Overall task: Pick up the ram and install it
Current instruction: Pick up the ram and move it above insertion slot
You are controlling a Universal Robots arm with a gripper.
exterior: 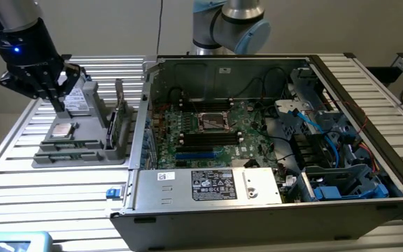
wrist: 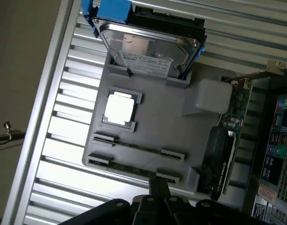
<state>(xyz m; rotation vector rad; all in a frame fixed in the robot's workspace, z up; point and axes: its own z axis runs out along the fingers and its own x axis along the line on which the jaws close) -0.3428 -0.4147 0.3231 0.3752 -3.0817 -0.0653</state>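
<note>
The ram [wrist: 136, 146], a thin, long, narrow green circuit-board stick, lies edge-up in a slot at the near end of a grey plastic tray [exterior: 82, 157]. A second stick of the same kind [wrist: 129, 167] sits in the next slot, just beside it and parallel to it. The tray rests on a slatted metal surface [exterior: 48, 189] at the exterior view's left. Further back on the tray lies a small square silver chip [exterior: 63, 129] in its own recess. Beyond that is a silver hard drive in a blue carrier [wrist: 148, 51]. Along the tray's right edge a larger green card with a black cooler and a metal bracket [wrist: 223, 154] stands on its edge. The robot's black claw [exterior: 60, 107] hangs high above the near part of the tray, roughly over the ram sticks. The claw is pressed together, and nothing is seen in its grasp. To the right of the tray, touching or nearly touching it, an open black computer case [exterior: 272, 220] lies on its side. Inside the case are a green motherboard [exterior: 209, 136], cables and blue fittings.
</note>
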